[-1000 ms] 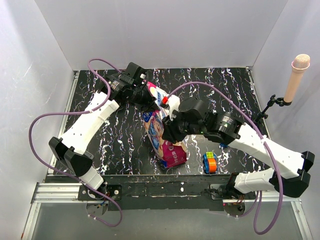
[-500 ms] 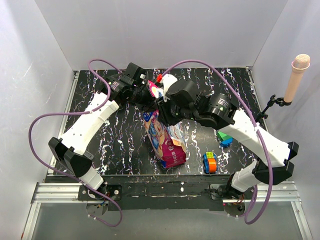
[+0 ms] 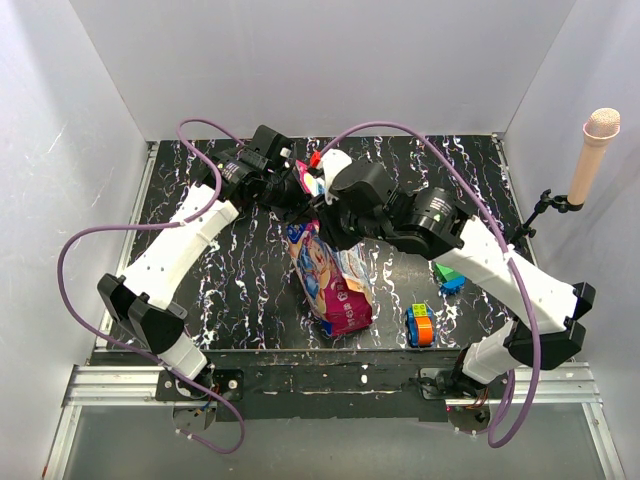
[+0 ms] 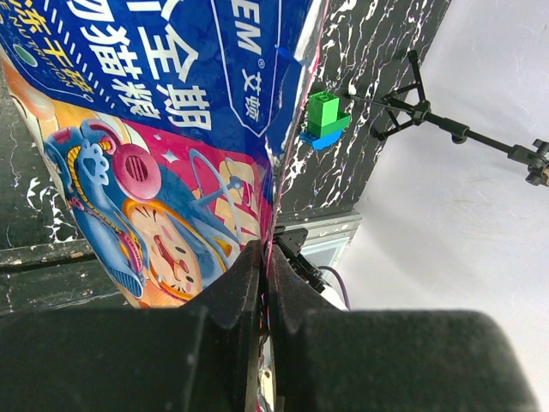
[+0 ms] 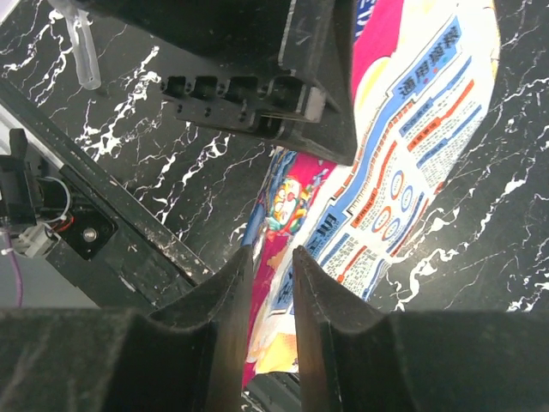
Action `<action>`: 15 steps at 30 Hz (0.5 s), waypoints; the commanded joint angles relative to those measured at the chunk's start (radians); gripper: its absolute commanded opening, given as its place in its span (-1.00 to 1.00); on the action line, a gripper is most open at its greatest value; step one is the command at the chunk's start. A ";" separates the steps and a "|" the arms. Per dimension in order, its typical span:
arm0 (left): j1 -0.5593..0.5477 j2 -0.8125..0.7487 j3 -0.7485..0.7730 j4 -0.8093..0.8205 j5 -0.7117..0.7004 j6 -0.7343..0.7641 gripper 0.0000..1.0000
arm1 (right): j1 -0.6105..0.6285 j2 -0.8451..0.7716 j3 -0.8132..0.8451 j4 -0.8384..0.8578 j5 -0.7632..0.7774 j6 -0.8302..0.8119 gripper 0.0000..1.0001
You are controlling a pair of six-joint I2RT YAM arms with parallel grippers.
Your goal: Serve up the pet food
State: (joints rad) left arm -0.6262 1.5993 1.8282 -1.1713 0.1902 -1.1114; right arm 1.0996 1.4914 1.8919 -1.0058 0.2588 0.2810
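- Magenta-and-blue foil of the pet food bag (image 4: pixel 154 154) fills the left wrist view, running up and away from the left gripper (image 4: pixel 266 249).
- Both fingers (image 4: pixel 236 283) of that gripper are pressed together on the bag's thin side edge, which is nipped between their tips.
- Beyond those tips and to their right, a green-and-blue toy block (image 4: pixel 326 116) sits on the black marbled table (image 4: pixel 360 51), with a thin black stand (image 4: pixel 429 120) further right.
- The right gripper (image 5: pixel 273 253) shows a narrow gap between its fingers (image 5: pixel 227 292). The bag's pink print lies in line with that gap.
- Whether those fingers actually nip the bag cannot be told.
- Past the right fingertips, the bag's printed panel (image 5: pixel 403 154) spreads up to the right. The left gripper's black body (image 5: pixel 257 69) crosses just ahead of them.
- From above, the bag (image 3: pixel 325 275) slants down toward the table's front edge, its far end up between the two grippers.
- The pellets themselves are hidden.
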 commanded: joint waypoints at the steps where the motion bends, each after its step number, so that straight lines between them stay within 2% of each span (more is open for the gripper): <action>1: 0.008 -0.032 0.079 0.104 0.064 -0.018 -1.00 | -0.001 -0.014 -0.033 0.082 -0.032 -0.023 -0.34; 4: 0.008 -0.025 0.082 0.108 0.072 -0.019 -1.00 | -0.004 -0.002 -0.042 0.087 -0.009 -0.020 -0.38; 8: 0.008 -0.025 0.085 0.104 0.069 -0.015 -1.00 | -0.012 -0.008 -0.040 0.101 0.005 -0.023 -0.52; 15: 0.008 -0.019 0.088 0.104 0.074 -0.011 -1.00 | -0.026 -0.016 -0.053 0.115 0.003 -0.023 -0.53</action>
State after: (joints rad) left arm -0.6258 1.6157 1.8347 -1.1557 0.2176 -1.1145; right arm 1.0855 1.4937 1.8488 -0.9363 0.2447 0.2619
